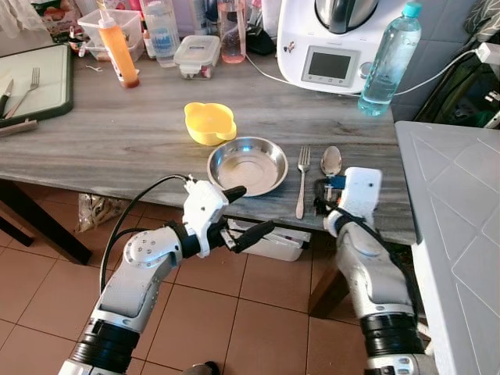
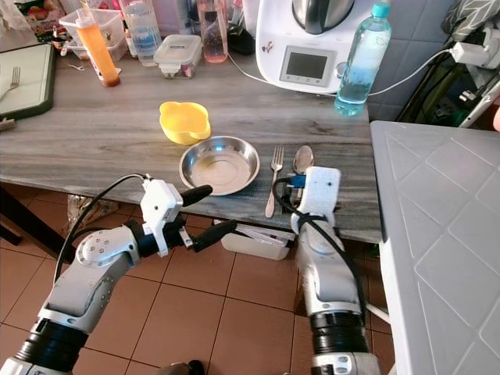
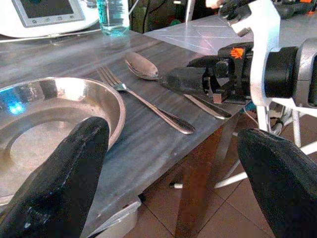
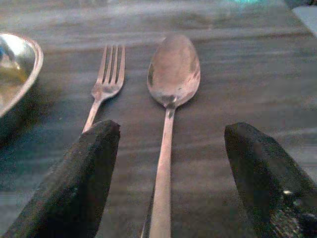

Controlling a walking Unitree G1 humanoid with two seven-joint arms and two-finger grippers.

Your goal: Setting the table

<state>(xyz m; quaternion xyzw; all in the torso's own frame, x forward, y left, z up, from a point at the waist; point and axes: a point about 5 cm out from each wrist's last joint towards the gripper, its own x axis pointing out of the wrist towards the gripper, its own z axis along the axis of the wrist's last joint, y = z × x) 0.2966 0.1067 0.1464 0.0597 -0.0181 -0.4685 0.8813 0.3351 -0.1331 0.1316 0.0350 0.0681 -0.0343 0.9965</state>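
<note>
A round steel plate [image 1: 247,164] lies near the front edge of the grey wooden table [image 1: 117,141], with a yellow bowl [image 1: 209,122] just behind it. To its right lie a fork [image 1: 303,180] and then a spoon [image 1: 331,162], side by side. My right gripper [image 4: 168,183] is open low over the table edge, and the spoon's handle [image 4: 163,163] lies between its fingers, untouched. My left gripper [image 1: 246,212] is open and empty, in front of the table edge just below the plate [image 3: 54,114].
A white kitchen machine [image 1: 332,39], a water bottle [image 1: 388,62], an orange sauce bottle [image 1: 119,47] and a lidded box [image 1: 197,55] stand at the back. A tray [image 1: 31,78] with cutlery lies far left. A white counter [image 1: 453,234] flanks the right; a white bin [image 1: 273,242] sits under the table.
</note>
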